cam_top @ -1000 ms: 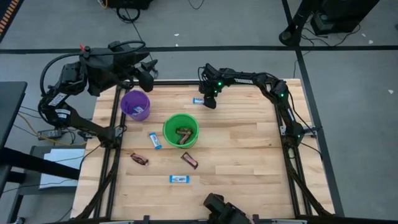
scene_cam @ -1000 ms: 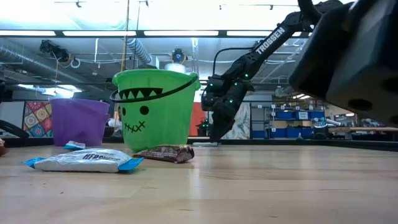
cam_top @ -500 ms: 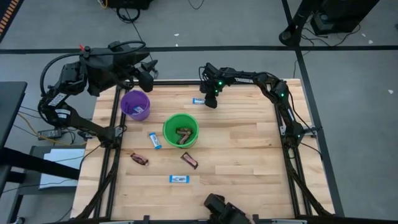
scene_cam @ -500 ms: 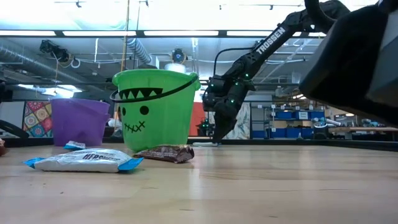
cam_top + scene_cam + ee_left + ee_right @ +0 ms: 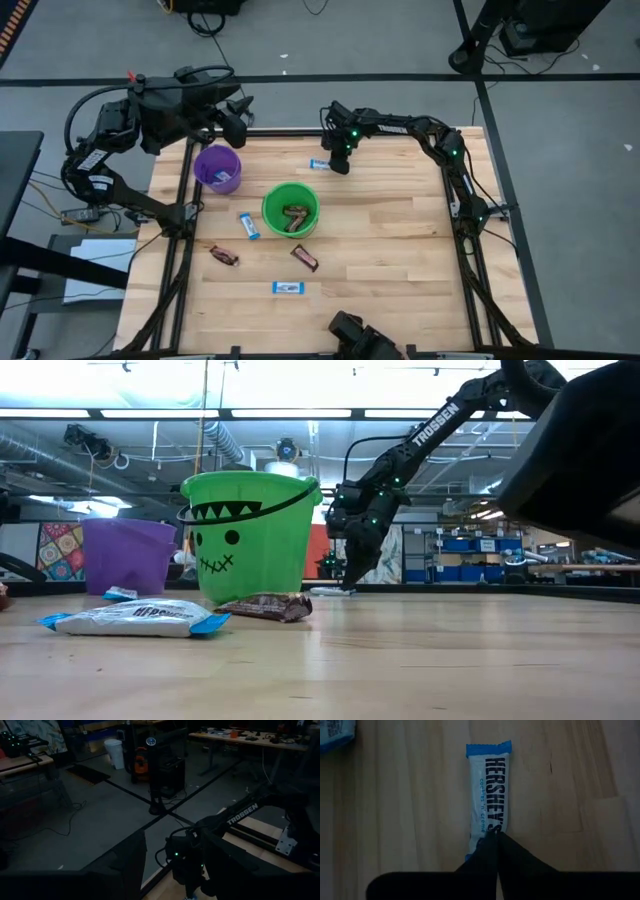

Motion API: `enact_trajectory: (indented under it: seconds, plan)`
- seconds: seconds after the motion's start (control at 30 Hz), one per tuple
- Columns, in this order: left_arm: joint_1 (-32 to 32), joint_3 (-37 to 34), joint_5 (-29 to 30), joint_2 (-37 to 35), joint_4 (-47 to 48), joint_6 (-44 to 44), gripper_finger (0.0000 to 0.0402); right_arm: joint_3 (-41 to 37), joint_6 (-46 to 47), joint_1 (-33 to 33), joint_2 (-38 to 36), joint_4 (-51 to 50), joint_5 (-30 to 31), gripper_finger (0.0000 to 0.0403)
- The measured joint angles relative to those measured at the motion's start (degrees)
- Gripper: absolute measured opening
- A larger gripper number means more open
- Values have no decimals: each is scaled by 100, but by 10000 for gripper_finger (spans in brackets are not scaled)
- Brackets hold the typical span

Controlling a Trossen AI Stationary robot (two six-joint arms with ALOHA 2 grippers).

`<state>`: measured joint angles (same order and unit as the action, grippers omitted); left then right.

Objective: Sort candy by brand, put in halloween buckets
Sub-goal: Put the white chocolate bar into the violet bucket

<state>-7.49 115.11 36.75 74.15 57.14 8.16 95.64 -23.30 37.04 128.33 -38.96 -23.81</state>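
Candy: blue-and-white bar on table at 12 o'clock, under right gripper's closed fingers | left gripper at 10 o'clock, fingers spread, holding nothing | purple bucket | green bucket centre, brown bars inside

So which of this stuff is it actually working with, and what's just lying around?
Part of the job:
- purple bucket
- green bucket
- blue-and-white bars, one under the right gripper
- brown bars

Just around:
- floor cables
- white bin
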Motion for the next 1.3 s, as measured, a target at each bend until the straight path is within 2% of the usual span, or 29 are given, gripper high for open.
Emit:
enact_trajectory:
  seconds: [0.4, 0.63, 0.87, 1.0, 1.2, 1.3]
  plan:
    - [0, -2, 0, 0, 11, 0, 193, -4, 124, -15, -112, -399, 1, 3]
    - [0, -2, 0, 0, 20, -28, 193, -7, -70, -16, -731, -864, 316, 2]
    - [0, -2, 0, 0, 26, -37, 193, -2, -65, -17, -1382, -842, 90, 6]
    - [0, -2, 0, 0, 26, -40, 193, -18, -141, -10, -1264, -925, -272, 49]
    - [0, -2, -148, 0, 26, -39, 193, -184, -224, -11, -616, -1212, -747, 148]
    - [2, -2, -187, 0, 31, -39, 193, -184, -226, -38, -342, -1290, -737, 198]
